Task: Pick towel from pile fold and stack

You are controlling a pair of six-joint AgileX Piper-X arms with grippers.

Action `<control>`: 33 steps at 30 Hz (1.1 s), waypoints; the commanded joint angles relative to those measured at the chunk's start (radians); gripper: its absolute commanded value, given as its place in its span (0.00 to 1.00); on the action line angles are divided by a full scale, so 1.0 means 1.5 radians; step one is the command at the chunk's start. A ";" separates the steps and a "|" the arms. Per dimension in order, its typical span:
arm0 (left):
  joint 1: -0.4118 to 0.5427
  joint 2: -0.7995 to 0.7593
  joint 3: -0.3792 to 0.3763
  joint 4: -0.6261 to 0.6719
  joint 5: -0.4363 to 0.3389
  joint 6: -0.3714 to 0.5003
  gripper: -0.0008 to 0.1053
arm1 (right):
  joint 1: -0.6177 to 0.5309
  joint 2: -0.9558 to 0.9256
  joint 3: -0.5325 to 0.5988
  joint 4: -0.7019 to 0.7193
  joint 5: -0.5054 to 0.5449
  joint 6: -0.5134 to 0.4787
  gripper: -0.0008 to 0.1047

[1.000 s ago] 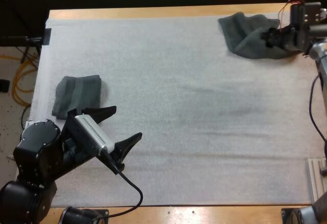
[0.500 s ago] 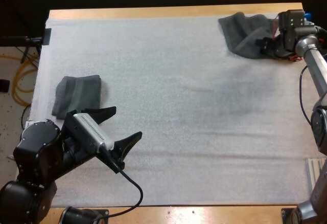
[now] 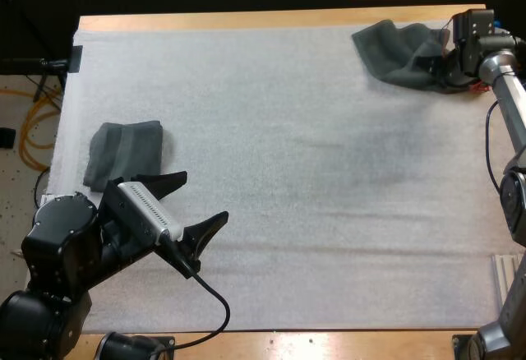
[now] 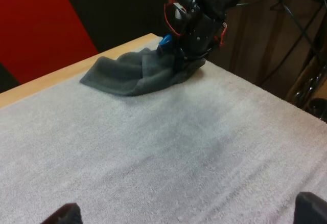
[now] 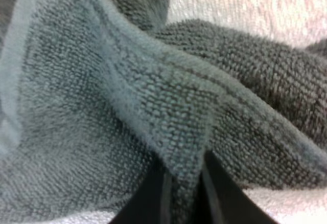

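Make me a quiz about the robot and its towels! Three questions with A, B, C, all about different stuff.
1. Where on the white mat is the crumpled towel?
A. the middle
B. the near left corner
C. the far right corner

2. How many towels lie on the mat?
A. one
B. two
C. four

3. What is the right gripper doing?
A. pinching the crumpled towel
B. hanging open over bare mat
C. holding a red cube

Answers:
1 C, the high view shows it at the mat's far right corner.
2 B, the crumpled one plus a folded towel at the left.
3 A, its black fingers press a fold from both sides.
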State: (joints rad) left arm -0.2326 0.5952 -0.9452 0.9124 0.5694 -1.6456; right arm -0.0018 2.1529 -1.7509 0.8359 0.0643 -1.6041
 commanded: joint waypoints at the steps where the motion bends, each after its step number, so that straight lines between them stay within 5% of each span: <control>1: -0.002 -0.001 -0.004 -0.004 0.007 -0.010 0.74 | -0.003 -0.023 -0.012 0.006 -0.001 -0.015 0.01; 9: -0.002 -0.001 -0.004 -0.004 0.007 -0.010 0.74 | -0.003 -0.154 -0.012 -0.016 -0.009 -0.097 0.01; 18: -0.002 -0.001 -0.004 -0.004 0.007 -0.010 0.74 | -0.003 -0.347 -0.012 0.015 -0.166 -0.160 0.01; 33: -0.002 -0.001 -0.004 -0.004 0.007 -0.010 0.74 | 0.015 -0.498 -0.012 0.341 -0.385 -0.180 0.01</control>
State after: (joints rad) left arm -0.2326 0.5952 -0.9452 0.9124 0.5694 -1.6456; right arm 0.0188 1.4152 -1.7620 1.3302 -0.4813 -1.8607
